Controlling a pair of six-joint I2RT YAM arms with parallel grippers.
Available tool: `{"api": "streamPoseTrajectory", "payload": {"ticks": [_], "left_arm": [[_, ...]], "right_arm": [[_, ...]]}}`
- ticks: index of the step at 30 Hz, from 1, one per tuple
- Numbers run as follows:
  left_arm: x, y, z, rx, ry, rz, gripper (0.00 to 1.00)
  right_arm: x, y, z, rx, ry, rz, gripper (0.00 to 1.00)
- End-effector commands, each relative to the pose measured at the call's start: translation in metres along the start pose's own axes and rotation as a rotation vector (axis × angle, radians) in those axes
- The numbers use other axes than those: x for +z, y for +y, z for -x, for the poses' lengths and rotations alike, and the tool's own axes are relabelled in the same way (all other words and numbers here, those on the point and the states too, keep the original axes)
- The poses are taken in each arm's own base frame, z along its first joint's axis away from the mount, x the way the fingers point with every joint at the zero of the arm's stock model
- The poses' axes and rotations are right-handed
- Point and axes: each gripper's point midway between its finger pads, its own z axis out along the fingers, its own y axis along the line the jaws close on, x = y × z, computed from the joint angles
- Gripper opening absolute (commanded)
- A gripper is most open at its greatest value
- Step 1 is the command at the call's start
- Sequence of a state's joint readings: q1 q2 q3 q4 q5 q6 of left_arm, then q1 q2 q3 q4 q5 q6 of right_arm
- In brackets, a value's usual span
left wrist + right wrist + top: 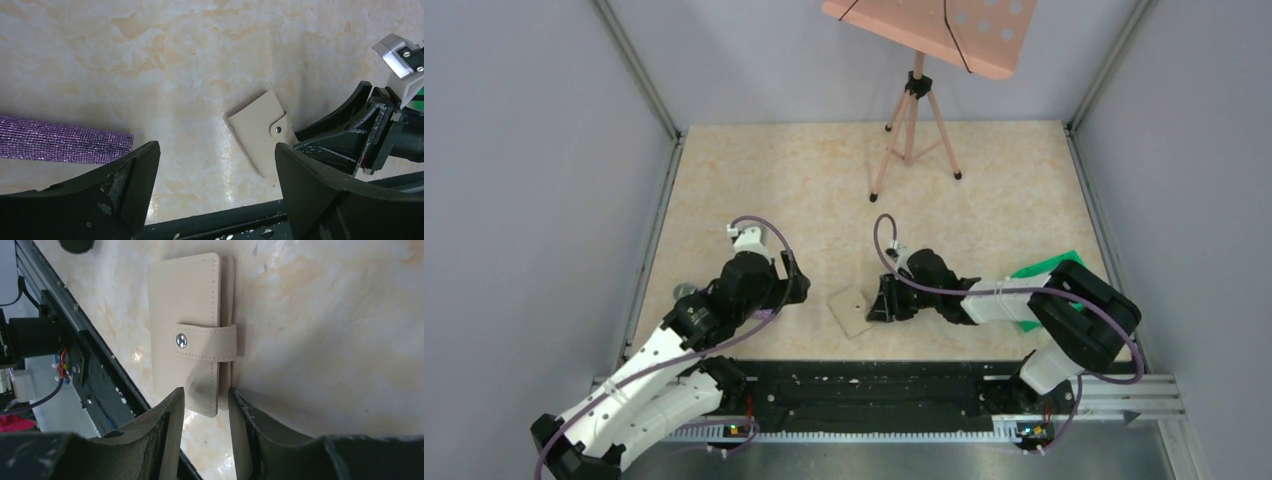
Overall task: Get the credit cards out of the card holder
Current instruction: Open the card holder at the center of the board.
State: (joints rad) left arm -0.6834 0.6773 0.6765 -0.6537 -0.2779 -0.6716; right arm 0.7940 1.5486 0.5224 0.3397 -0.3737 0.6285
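The beige marbled bench (824, 190) carries the small beige leather-look card holder (852, 311) flat near its front edge, between the two arms. Well beyond the card holder, at the far side, stands a pink perforated board on a slim tripod (912, 130). To the card holder's right, a green plastic tray (1046, 268) lies partly hidden under the right arm. To the holder's left lies a glittery purple cylindrical microphone (60, 140), just beside the left gripper (215, 147). That gripper hovers with its jaws wide apart and nothing between them. The right gripper (205, 390) sits at the card holder's strap-side end, its jaws narrowed around that edge. Whether they actually pinch it cannot be told. The card holder is folded closed – its strap (212, 342) is fastened by a silver snap stud (181, 340).
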Motion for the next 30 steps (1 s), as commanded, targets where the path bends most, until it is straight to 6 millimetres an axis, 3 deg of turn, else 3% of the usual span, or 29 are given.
{"api": "streamPoseTrajectory", "payload": {"ticks": [1, 5, 9, 12, 17, 23, 30], "left_arm": [[0.011, -0.02, -0.001, -0.073, 0.027, -0.063, 0.9], [0.017, -0.016, 0.002, -0.057, 0.051, -0.028, 0.9], [0.018, 0.005, 0.02, -0.05, 0.013, 0.053, 0.9], [0.007, 0.021, 0.038, -0.004, -0.057, 0.12, 0.9], [-0.014, 0.041, 0.055, 0.037, -0.15, 0.202, 0.91], [-0.025, 0.04, 0.059, 0.015, -0.207, 0.168, 0.91], [-0.027, 0.04, 0.061, 0.017, -0.216, 0.163, 0.91]], "right_arm": [[-0.006, 0.028, -0.009, 0.022, 0.041, 0.015, 0.39], [-0.014, 0.024, 0.019, -0.022, -0.044, -0.164, 0.46], [-0.018, 0.023, 0.048, -0.003, -0.154, -0.284, 0.46], [-0.011, 0.036, 0.057, -0.036, -0.177, -0.321, 0.46], [0.01, 0.041, 0.053, -0.089, -0.144, -0.402, 0.46], [0.029, 0.04, 0.041, -0.15, -0.096, -0.48, 0.44], [0.03, 0.031, 0.027, -0.201, -0.047, -0.584, 0.43]]}}
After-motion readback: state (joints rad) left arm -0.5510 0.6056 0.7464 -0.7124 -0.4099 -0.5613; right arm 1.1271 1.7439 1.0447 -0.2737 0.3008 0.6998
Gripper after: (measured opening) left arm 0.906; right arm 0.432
